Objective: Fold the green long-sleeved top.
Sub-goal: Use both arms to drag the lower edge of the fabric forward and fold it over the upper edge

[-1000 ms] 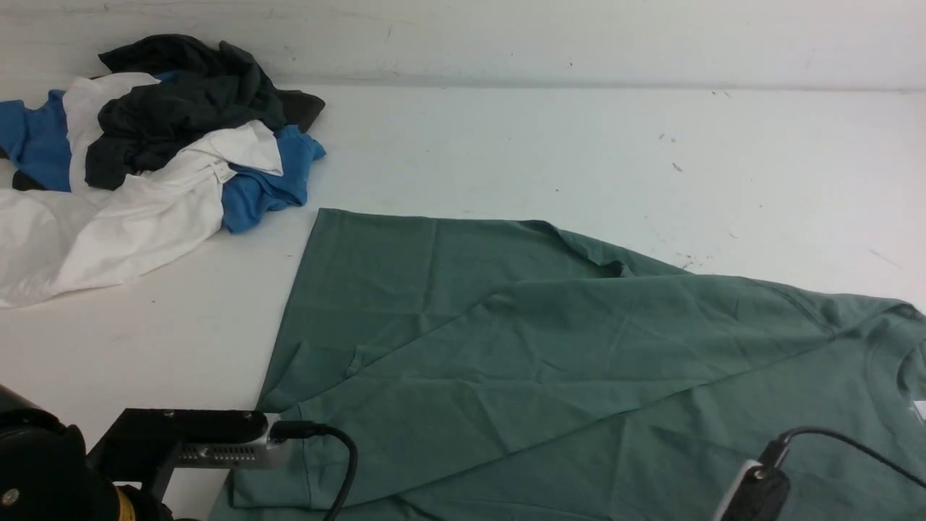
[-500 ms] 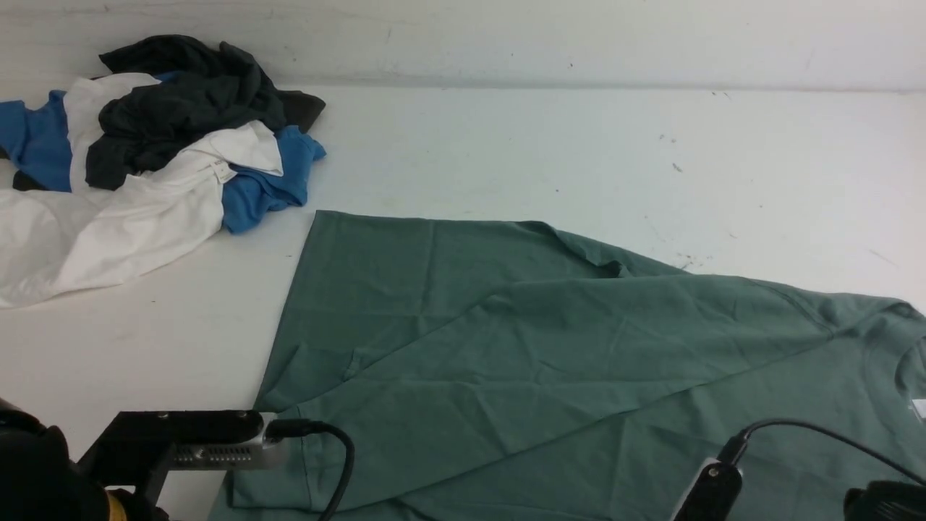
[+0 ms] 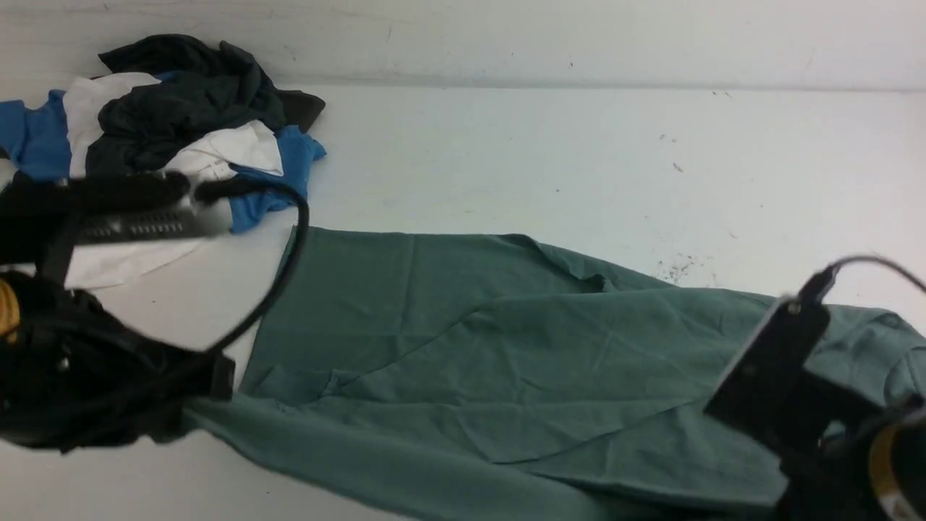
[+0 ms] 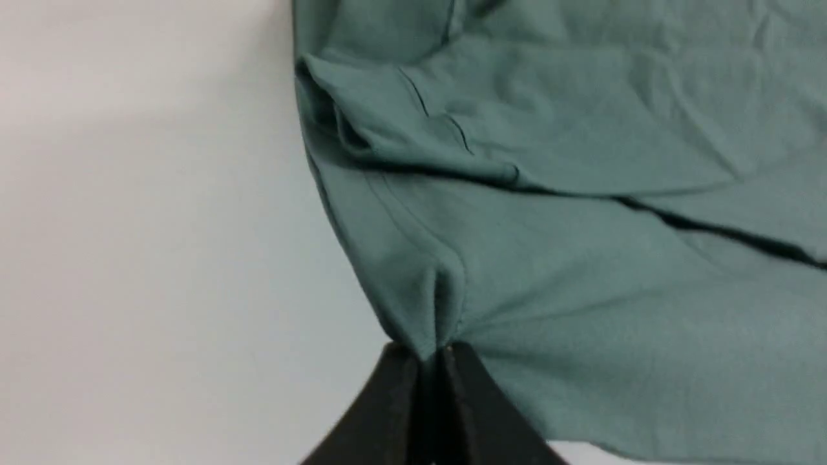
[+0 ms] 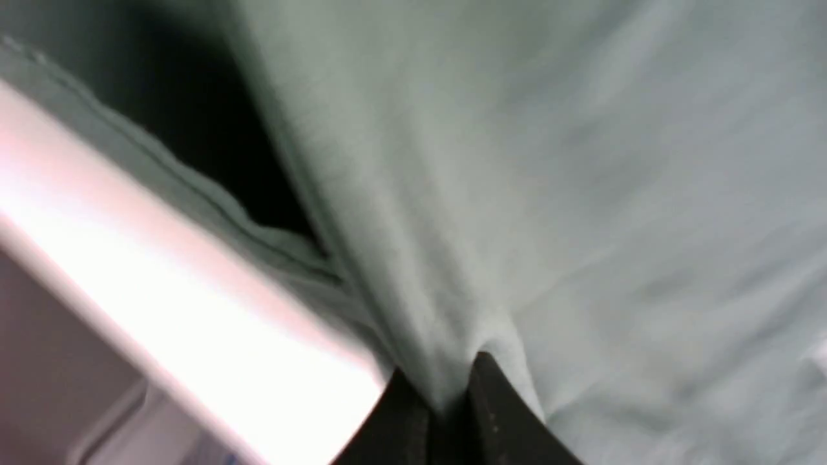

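The green long-sleeved top point(image 3: 521, 362) lies spread across the near half of the white table point(image 3: 542, 152). Its length runs from left to right, and one sleeve point(image 3: 579, 340) is folded diagonally over the body. The cloth is a matte, muted sage knit, soft and finely creased, with a straight stitched hem along its left edge. Its near edge is drawn off the table surface at both ends, where the grippers hold it.

In the left wrist view, the left gripper point(image 4: 431, 352) has its black, wedge-shaped fingers point(image 4: 387, 400) pressed together on a small pinch of fabric at the near hem corner. The cloth fans out from that point in radiating creases. A cuffed sleeve end lies just beyond it.

In the right wrist view, which is blurred, the right gripper point(image 5: 446, 394) is likewise closed on a raised ridge of green fabric, close to the bright table edge.

In the front view, the left arm point(image 3: 72, 376) stands at the top's near-left corner and the right arm point(image 3: 796, 391) at its near-right end. The fingertips of both are hidden there.

A crumpled heap of garments point(image 3: 166, 137) in white, blue and dark grey sits at the far left, close to the top's far-left corner.
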### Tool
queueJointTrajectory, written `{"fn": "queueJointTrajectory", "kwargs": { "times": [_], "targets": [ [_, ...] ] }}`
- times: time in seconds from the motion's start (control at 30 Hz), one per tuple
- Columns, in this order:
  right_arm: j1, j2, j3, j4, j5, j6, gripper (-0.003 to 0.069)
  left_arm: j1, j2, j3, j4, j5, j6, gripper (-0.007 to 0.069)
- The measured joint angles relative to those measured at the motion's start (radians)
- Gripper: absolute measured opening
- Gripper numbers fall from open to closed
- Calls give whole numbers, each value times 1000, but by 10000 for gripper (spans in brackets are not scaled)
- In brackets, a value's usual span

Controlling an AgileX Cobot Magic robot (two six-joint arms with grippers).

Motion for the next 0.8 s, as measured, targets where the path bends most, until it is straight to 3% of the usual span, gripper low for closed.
{"fn": "queueJointTrajectory", "kwargs": {
  "times": [0.1,0.33,0.6,0.8],
  "targets": [
    [-78,27,-87,2,0,-51,23,50,57,-76,10,5,8,16],
    [-360,287,-391,122,-19,-278,23,198,352,-359,-17,21,91,16],
    [-481,598,-697,151,-41,-340,23,303,698,-703,-64,24,140,16],
    [-508,817,-892,142,-54,-350,23,325,951,-958,-57,28,148,16]
  ]
}}
